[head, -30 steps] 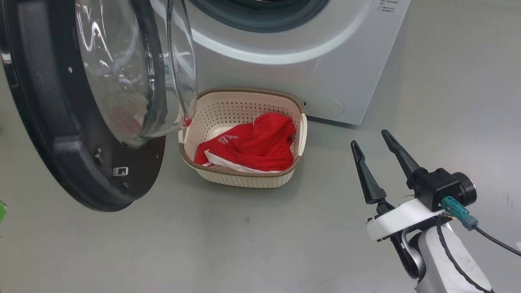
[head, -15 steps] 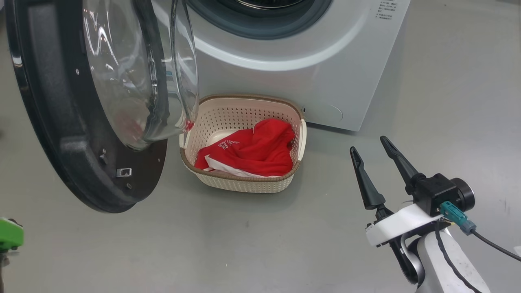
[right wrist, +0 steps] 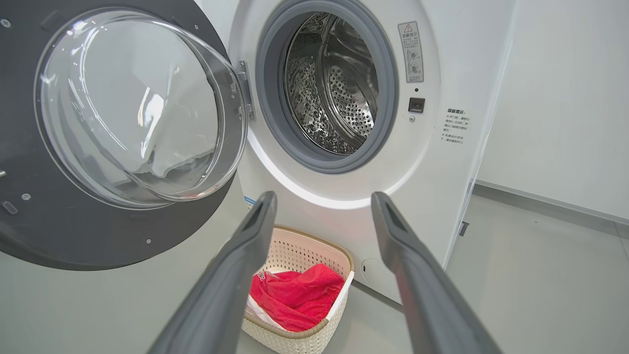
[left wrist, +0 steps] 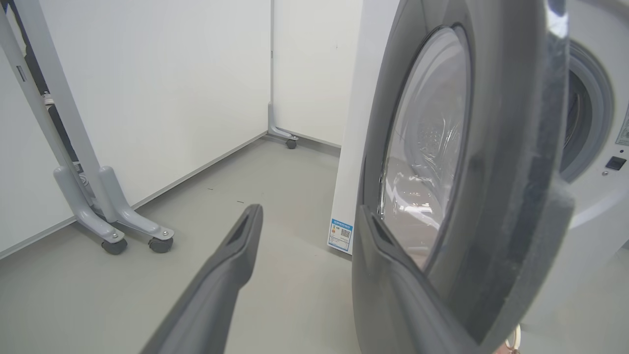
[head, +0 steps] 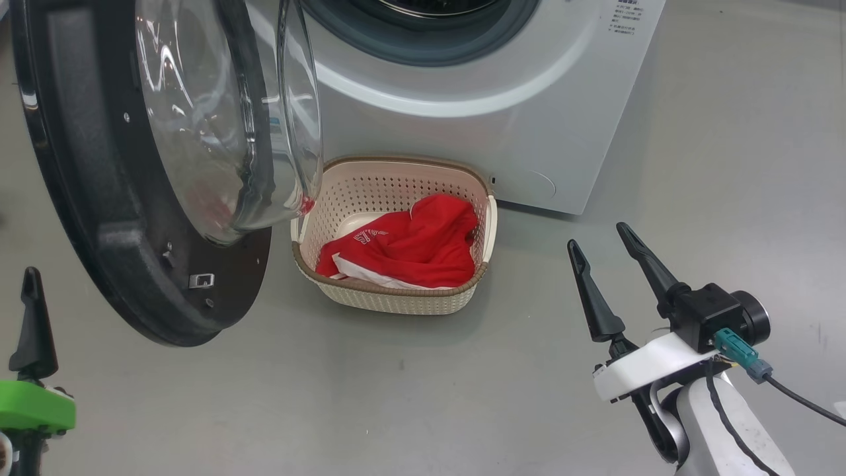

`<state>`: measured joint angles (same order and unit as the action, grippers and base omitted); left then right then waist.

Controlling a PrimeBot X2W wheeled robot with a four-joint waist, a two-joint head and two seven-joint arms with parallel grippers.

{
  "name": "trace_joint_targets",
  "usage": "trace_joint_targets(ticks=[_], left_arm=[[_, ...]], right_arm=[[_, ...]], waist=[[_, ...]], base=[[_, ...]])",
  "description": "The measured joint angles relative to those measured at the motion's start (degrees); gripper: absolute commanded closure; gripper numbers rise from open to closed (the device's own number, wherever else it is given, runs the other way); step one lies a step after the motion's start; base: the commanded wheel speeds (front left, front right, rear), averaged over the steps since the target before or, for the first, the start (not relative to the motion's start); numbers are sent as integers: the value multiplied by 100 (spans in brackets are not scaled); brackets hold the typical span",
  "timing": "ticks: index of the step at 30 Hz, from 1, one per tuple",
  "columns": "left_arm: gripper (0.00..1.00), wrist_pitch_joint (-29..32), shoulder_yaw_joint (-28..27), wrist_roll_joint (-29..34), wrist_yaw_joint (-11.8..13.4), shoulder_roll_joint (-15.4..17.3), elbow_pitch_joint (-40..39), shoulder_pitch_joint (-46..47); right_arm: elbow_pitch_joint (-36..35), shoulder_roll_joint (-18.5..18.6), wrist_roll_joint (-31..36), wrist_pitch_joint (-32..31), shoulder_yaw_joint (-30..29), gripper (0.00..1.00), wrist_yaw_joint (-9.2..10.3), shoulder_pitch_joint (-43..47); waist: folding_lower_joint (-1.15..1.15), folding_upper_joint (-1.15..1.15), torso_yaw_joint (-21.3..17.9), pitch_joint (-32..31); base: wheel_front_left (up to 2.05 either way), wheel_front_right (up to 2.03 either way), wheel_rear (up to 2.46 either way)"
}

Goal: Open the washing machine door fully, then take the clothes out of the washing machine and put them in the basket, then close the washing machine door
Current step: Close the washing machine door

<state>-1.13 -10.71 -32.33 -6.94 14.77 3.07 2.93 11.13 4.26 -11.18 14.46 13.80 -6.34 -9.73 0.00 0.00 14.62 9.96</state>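
The washing machine [head: 529,119] stands with its steel drum [right wrist: 339,83] showing no clothes. The washing machine door [head: 86,198] hangs open to the left, its glass bowl facing the basket. The cream basket [head: 396,160] sits on the floor against the machine's front and holds the red clothes [head: 410,244]. My right gripper [head: 598,237] is open and empty, to the right of the basket. My left gripper [left wrist: 309,216] is open and empty beside the door's outer face [left wrist: 511,196]. One of its fingers [head: 32,317] rises at the lower left.
White wall panels stand on grey wheeled feet [left wrist: 113,236] to the left of the machine. A blue label sticker [left wrist: 340,235] marks the machine's lower side. Grey floor [head: 410,396] spreads between my grippers, in front of the basket.
My left gripper has come into the lower left corner of the head view. The head view has tilted up a little. Door, basket, clothes and right gripper have kept their places.
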Motion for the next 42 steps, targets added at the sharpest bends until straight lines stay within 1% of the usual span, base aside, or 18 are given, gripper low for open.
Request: trace_joint_targets(ticks=[8, 13, 25, 42], left_arm=[[0, -358, 133, 0, 0, 104, 193, -1], [0, -512, 265, 9, 0, 232, 270, -1], [0, -854, 437, 9, 0, 322, 544, 1], [0, -1034, 583, -18, 0, 436, 800, 8]], right_arm=[[-31, 0, 0, 0, -24, 0, 0, -1], [-36, -4, 0, 0, -23, 0, 0, -1], [-55, -12, 0, 0, -34, 0, 0, -1], [-59, -23, 0, 0, -37, 0, -1, 0]], waist=[[0, 0, 4, 27], [0, 0, 2, 39], [0, 0, -3, 60], [0, 0, 3, 51]], base=[[0, 0, 0], [0, 0, 0], [0, 0, 0], [0, 0, 0]])
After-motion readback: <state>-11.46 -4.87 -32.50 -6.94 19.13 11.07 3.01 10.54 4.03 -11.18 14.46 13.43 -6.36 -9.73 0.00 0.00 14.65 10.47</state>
